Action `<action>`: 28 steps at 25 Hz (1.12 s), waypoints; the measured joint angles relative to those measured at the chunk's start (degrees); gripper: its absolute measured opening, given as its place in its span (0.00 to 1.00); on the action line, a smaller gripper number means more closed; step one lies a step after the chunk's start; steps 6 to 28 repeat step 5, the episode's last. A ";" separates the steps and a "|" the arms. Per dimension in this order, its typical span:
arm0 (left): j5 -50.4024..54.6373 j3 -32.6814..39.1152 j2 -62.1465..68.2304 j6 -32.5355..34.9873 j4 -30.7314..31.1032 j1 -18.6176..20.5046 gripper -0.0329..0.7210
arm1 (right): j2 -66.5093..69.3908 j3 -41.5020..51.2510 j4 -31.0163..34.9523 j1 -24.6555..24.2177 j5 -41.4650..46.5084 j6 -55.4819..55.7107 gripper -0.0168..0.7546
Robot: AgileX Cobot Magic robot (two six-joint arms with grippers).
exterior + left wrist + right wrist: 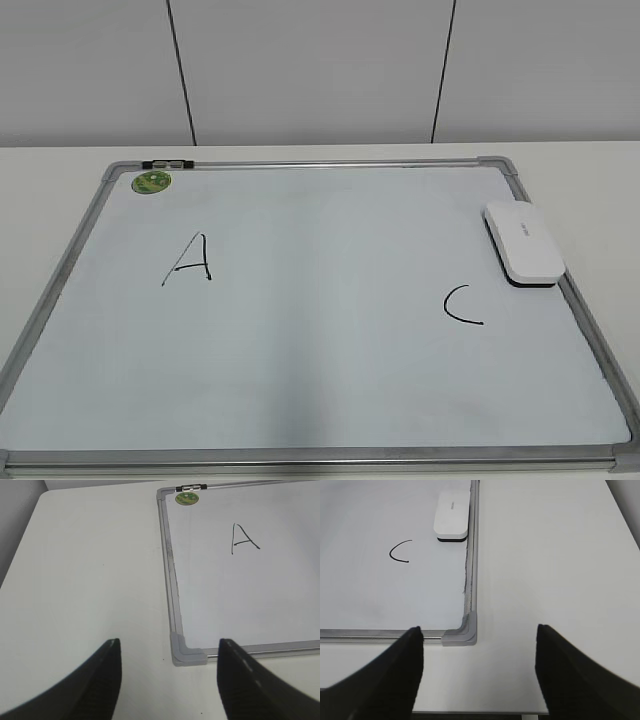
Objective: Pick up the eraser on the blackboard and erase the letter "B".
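Note:
The blackboard [300,400] is a white board with a silver-grey frame, lying flat on the table. The white eraser [522,243] lies on its right edge, above the black "C" [460,305]; it also shows in the right wrist view [451,516]. The black "A" [190,260] is at the left. No letter "B" shows; the board's middle is blank. My left gripper [169,645] is open and empty over the table by the board's near left corner [186,652]. My right gripper [479,632] is open and empty by the near right corner [462,634]. Neither gripper shows in the exterior view.
A small round green magnet [152,182] sits at the board's far left corner, next to a black and silver clip [167,163] on the frame. White table surface [545,570] lies on both sides of the board. The table's front edge [480,712] is just under the right gripper.

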 joint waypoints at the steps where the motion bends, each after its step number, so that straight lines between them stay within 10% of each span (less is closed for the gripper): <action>1: 0.00 0.00 0.00 0.00 0.00 0.00 0.63 | 0.00 0.00 0.00 0.00 0.00 0.00 0.69; 28: 0.00 0.00 0.00 0.00 0.00 0.00 0.63 | 0.00 0.00 0.00 0.00 0.00 0.00 0.69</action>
